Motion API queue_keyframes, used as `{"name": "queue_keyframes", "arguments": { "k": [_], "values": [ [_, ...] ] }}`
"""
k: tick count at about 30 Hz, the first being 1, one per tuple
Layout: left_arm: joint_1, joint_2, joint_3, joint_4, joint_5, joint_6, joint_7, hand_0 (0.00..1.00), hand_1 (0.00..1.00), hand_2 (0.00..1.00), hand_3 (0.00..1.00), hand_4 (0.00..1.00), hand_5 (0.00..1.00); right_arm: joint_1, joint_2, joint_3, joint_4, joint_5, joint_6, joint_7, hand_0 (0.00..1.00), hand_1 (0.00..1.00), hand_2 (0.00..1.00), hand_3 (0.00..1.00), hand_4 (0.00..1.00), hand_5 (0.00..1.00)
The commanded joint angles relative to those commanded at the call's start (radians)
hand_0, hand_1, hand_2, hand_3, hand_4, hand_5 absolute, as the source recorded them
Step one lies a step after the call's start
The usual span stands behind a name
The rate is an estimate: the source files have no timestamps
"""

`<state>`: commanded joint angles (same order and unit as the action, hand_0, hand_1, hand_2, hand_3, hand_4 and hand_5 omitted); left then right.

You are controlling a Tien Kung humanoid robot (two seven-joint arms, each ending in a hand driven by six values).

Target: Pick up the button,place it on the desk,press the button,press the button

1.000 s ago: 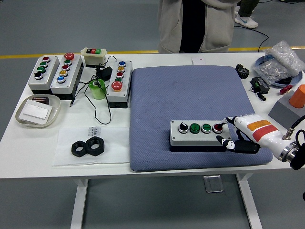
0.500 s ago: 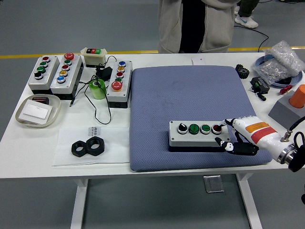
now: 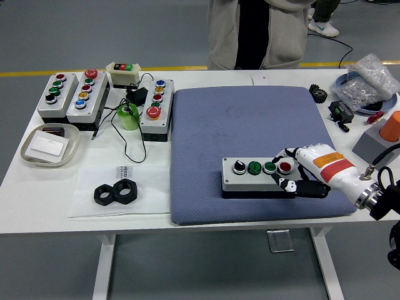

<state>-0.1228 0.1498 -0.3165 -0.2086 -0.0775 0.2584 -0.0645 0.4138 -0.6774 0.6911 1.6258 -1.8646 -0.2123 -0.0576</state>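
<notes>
At the right end of the button box [image 3: 257,174], the right robot hand [image 3: 299,173] has fingers over the top by the red button [image 3: 285,167] and thumb over the front edge. Box sits on the blue mat [image 3: 250,134]; beyond stands a person [image 3: 256,31].

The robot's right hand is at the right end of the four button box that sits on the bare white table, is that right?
Not quite. The head view shows the right hand at the right end of the button box, but the box rests on the blue mat, not bare table.
</notes>
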Motion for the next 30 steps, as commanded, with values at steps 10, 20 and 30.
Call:
{"name": "queue_keyframes", "arguments": {
  "k": [10,20,30],
  "values": [
    [-0.003,0.001,0.005,0.0,-0.008,0.0,-0.002,0.763,0.826,0.861,0.825,0.624,0.998,0.01,0.023,-0.013,-0.009,-0.003,0.005,-0.005,0.157,0.045,0.142,0.704,0.636,0.766],
    [-0.003,0.001,0.005,0.0,-0.008,0.0,-0.002,0.762,0.826,0.861,0.825,0.624,0.998,0.018,0.029,-0.043,-0.038,-0.004,0.012,-0.009,0.156,0.046,0.142,0.705,0.637,0.766],
    [-0.004,0.001,0.006,0.0,-0.009,0.0,-0.002,0.758,0.826,0.861,0.825,0.625,0.998,0.016,0.031,-0.048,-0.043,-0.002,0.015,-0.01,0.156,0.046,0.142,0.707,0.638,0.761]
  ]
}}
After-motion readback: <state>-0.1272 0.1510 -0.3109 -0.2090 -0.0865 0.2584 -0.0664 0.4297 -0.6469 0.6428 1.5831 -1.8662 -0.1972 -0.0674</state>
